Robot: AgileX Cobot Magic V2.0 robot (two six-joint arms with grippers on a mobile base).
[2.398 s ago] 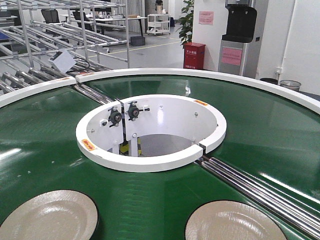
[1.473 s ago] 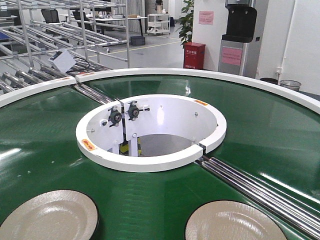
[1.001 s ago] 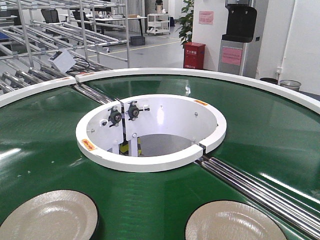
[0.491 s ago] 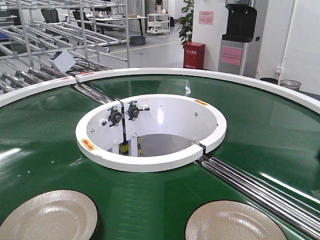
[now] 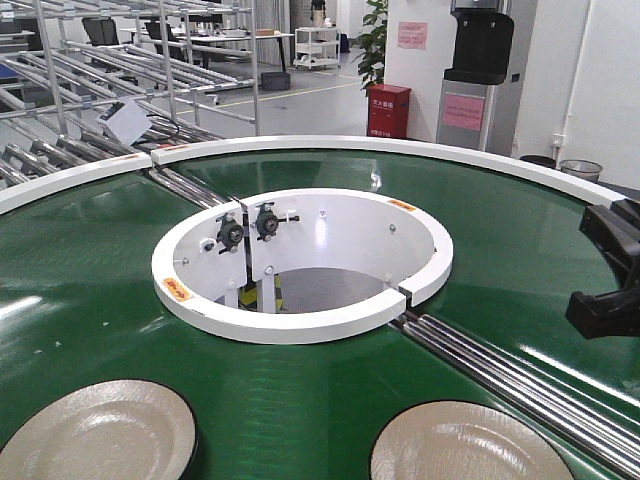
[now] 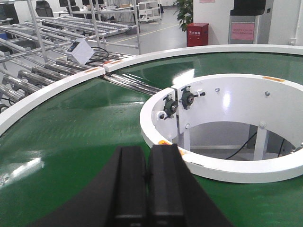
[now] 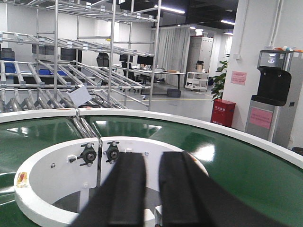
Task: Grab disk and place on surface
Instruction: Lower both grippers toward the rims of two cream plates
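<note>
Right arm (image 5: 610,312) entered; only front view shows disks (image 5: 95,435).

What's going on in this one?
The left disk and the right disk lie on the green conveyor belt, untouched. The right gripper hangs over the belt at the front view's right edge, apart from both disks and holding nothing. The left gripper, seen only by its wrist camera, is shut and empty. No disk has been grabbed yet.
</note>
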